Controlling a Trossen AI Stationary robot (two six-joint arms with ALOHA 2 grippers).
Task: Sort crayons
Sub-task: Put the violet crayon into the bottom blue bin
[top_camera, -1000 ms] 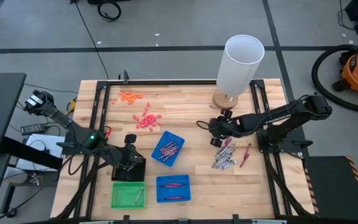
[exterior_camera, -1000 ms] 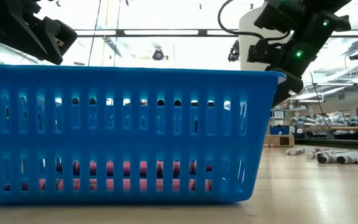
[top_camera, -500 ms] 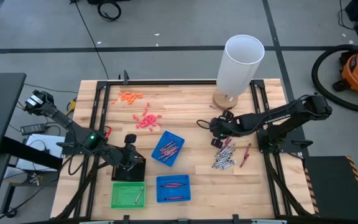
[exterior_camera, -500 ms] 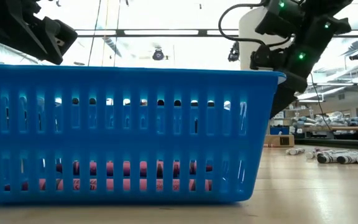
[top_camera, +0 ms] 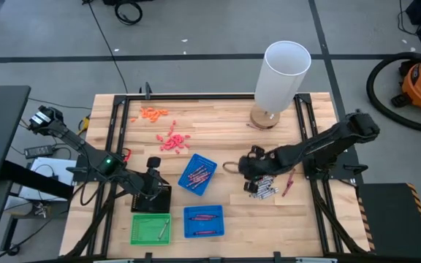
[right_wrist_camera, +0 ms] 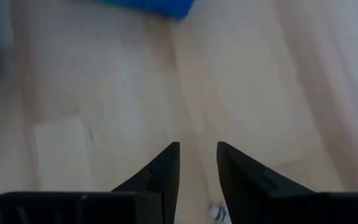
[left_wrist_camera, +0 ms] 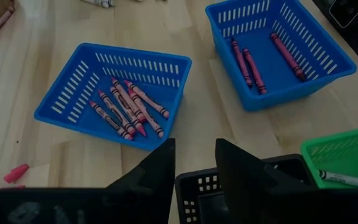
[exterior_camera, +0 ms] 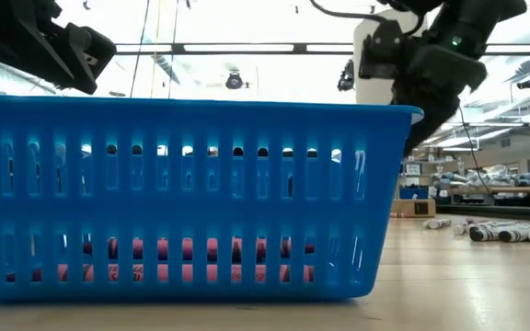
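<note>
I am logging the table from its left side across. The left gripper (top_camera: 152,169) is resting over a black tray (top_camera: 152,201) at about 8 o'clock on the table, and in its wrist view I am seeing its fingers (left_wrist_camera: 160,167) parted by a narrow gap with nothing between them. Just below it, at 7 o'clock, a green tray (top_camera: 150,229) is holding one pale crayon (left_wrist_camera: 347,180). At 11 o'clock, small orange bits (top_camera: 153,112) and pink bits (top_camera: 172,140) are lying loose on the wood. Near the centre a tilted blue tray (top_camera: 197,174) is carrying several red crayons (left_wrist_camera: 126,109), and at 6 o'clock a second blue tray (top_camera: 203,221) is holding three more red crayons (left_wrist_camera: 257,56). Right of centre, at roughly 4 o'clock, the right gripper (top_camera: 245,169) is hovering low at the left end of a loose pile of grey-silver crayons (top_camera: 263,188), with two maroon crayons (top_camera: 289,182) lying just beside the pile; its fingers (right_wrist_camera: 163,171) are standing slightly apart over bare wood, gripping nothing. At 1 o'clock a tall white cylinder (top_camera: 283,73) is standing upright on a round wooden base (top_camera: 263,117).
</note>
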